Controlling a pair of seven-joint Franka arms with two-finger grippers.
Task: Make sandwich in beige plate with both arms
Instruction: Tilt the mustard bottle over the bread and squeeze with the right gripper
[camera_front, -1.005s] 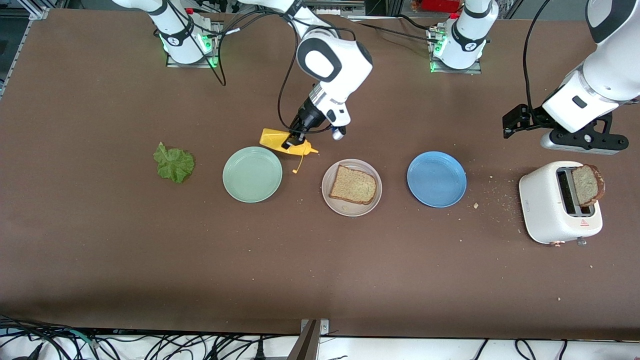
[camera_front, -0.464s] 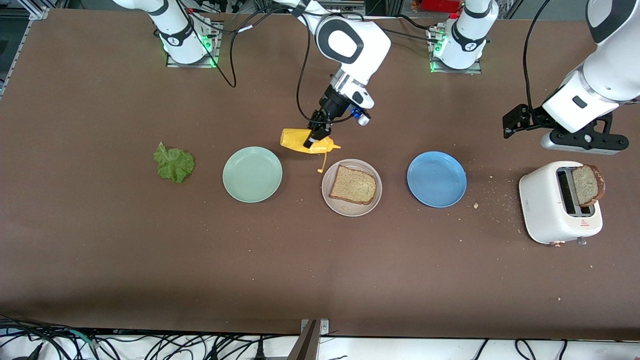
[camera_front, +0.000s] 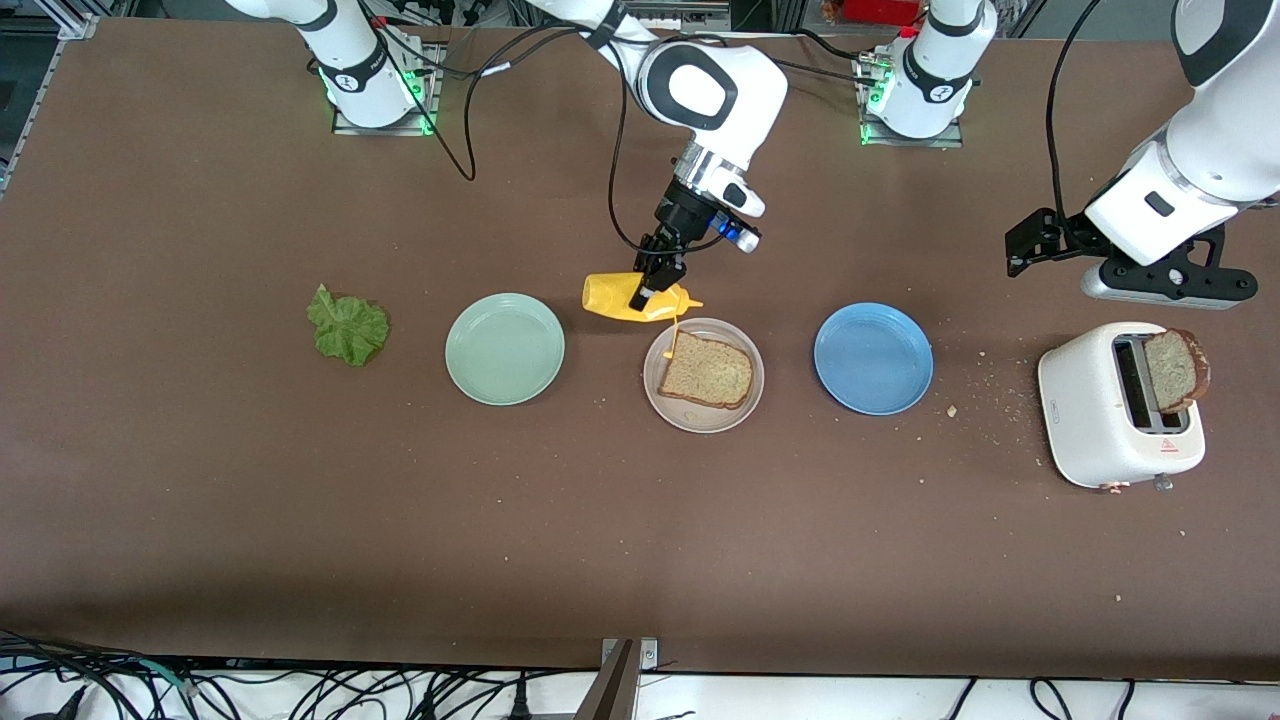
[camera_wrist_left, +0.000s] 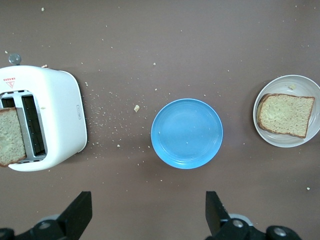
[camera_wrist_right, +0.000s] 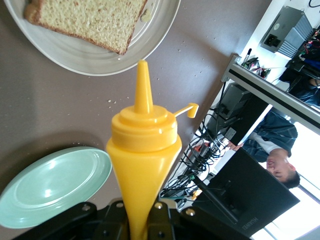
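Yellow mustard bottle (camera_front: 636, 298) clenched in the right pincer (camera_front: 648, 285), nozzle just short of the beige plate (camera_front: 703, 417)'s toast (camera_front: 706, 371); left pincer (camera_wrist_left: 147, 212) waits, released.

We see a white toaster (camera_front: 1118, 405) on the brown tabletop (camera_front: 640, 540), with crumbs (camera_front: 985, 400) and a blue plate (camera_front: 873, 358) beside it, and a mint-green plate (camera_front: 504, 348) well apart from it.

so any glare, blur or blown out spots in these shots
Front view: even light, sharp, green glow from lamps at the arm bases, soft shadow under the blue plate. Left wrist view: flat and clear, crumbs crisp around the toaster. Right wrist view: the mustard bottle stands in the lower middle of the frame, the window corner is washed out white, and the beige plate with its bread slice stays sharp.
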